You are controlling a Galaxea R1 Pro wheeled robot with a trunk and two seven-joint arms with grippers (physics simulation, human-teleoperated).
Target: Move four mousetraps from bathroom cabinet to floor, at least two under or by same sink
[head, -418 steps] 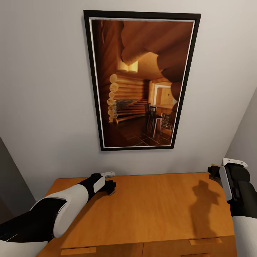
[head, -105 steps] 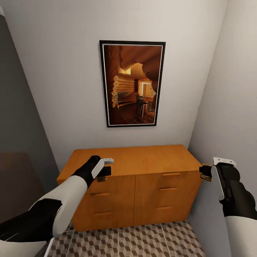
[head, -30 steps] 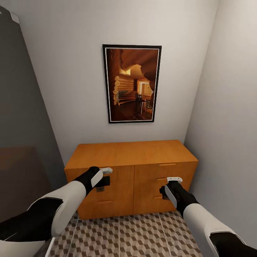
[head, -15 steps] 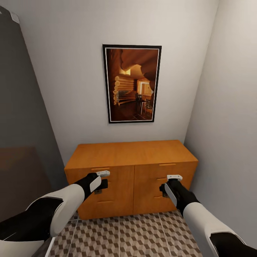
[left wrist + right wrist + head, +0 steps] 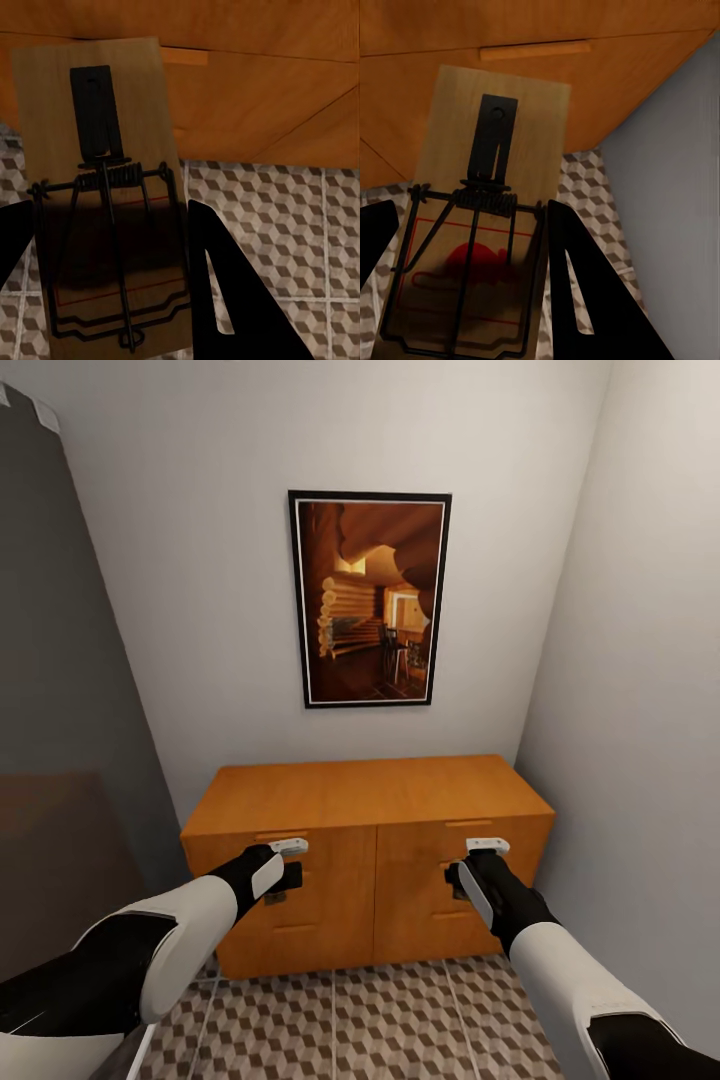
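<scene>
Head view: a framed picture (image 5: 370, 598) hangs at 12 o'clock above the cabinet (image 5: 366, 830). Left gripper (image 5: 285, 876) and right gripper (image 5: 456, 880) each clamp a mousetrap (image 5: 101, 217) (image 5: 484, 225), long axis along the fingers, over the bathroom floor (image 5: 370, 1025).

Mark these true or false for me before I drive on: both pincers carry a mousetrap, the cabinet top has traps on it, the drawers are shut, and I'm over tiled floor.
1. Each pincer holds a mousetrap. True: the left pincer grips a mousetrap, and the right pincer grips another mousetrap.
2. Traps lie on the cabinet top. False: the head view shows a bare top.
3. A drawer stands pulled open. False: all drawer fronts sit flush.
4. The floor in front of the cabinet has cube-patterned tiles. True.
5. The picture hangs on the right side wall. False: it hangs on the wall behind the cabinet.
</scene>
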